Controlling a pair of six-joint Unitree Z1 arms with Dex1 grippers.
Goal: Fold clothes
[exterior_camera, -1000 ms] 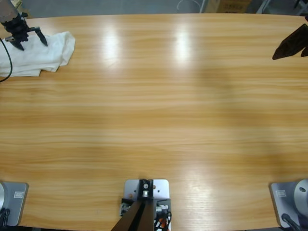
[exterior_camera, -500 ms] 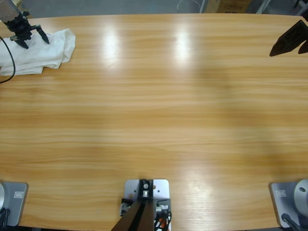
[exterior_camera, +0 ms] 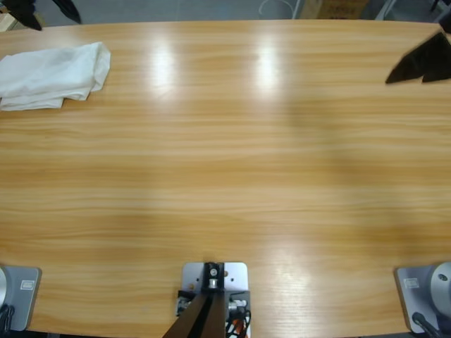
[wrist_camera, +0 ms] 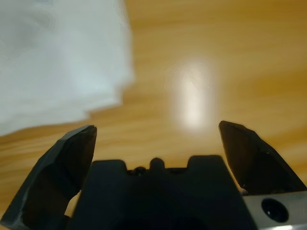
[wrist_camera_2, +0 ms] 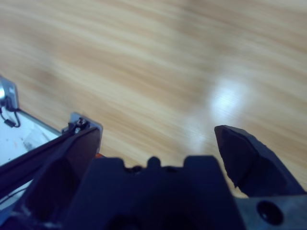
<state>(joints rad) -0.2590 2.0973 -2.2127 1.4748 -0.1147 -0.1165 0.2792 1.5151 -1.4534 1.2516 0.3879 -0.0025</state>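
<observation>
White T-shirt (exterior_camera: 53, 74) lies folded in a compact bundle at upper left of high view, nothing touching it. Left gripper (wrist_camera: 156, 139) jaws spread wide, empty, above wood beside shirt. Right gripper (wrist_camera_2: 153, 139) likewise agape, empty. Assessment: folding appears complete; arms only need to clear off

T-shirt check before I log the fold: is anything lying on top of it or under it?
Nothing lies on the folded T-shirt; the left tool is off it. It rests on the table; its underside is hidden.
</observation>
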